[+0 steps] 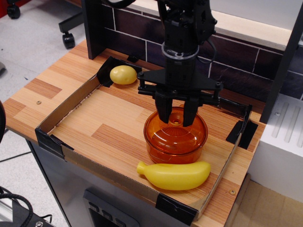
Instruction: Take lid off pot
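The orange lid point(174, 137) sits on the orange pot point(161, 153) in the front right part of the cardboard tray point(64, 108). My gripper point(176, 119) hangs straight down over the lid. Its two black fingers point(164, 112) have closed in on either side of the small ring knob point(176, 115) at the lid's centre and appear to touch it. The lid still rests on the pot's rim.
A yellow banana point(174, 175) lies just in front of the pot, touching it. A yellow round fruit point(122, 74) sits in the tray's back left corner. A dark brick wall and black posts point(92, 26) stand behind. A white unit point(281, 142) stands to the right.
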